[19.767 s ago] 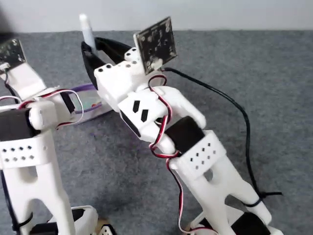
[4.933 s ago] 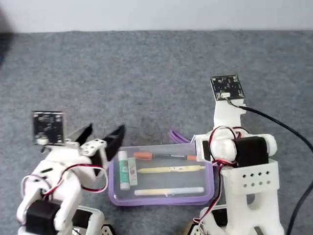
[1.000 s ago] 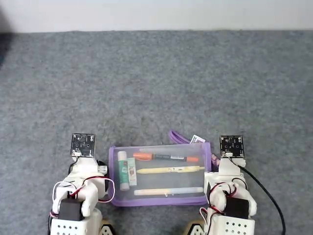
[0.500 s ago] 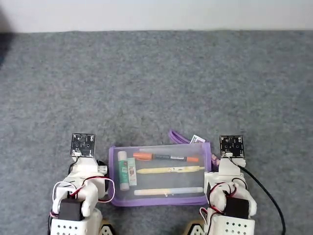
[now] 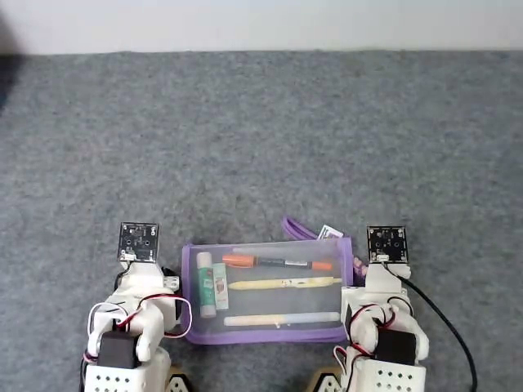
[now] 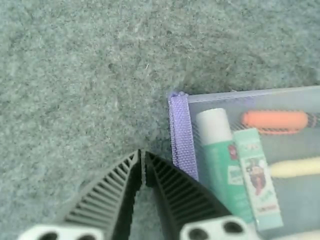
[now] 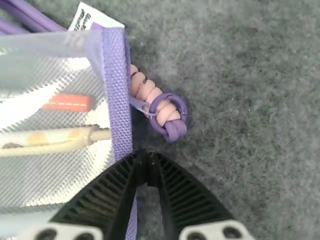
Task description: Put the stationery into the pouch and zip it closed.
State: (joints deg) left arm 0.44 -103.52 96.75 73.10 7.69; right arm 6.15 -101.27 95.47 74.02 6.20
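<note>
My left pincer (image 6: 142, 159) and right pincer (image 7: 146, 159) sit closed, empty. Check pouch (image 5: 270, 336) zip (puller (image 7: 167, 112) at right end); don't nudge.

It looked like a robotics lab bench: grey felt table (image 5: 327, 122), plain pale wall (image 5: 261, 24), left arm (image 5: 135, 318) and right arm (image 5: 384, 327) with bare wiring

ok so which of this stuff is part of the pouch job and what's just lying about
Job:
pouch
orange marker, yellow pen, white pen and glue stick, all inside it
beaded zip pull at its end

Just there:
grey carpet
black cable by the right arm
</note>
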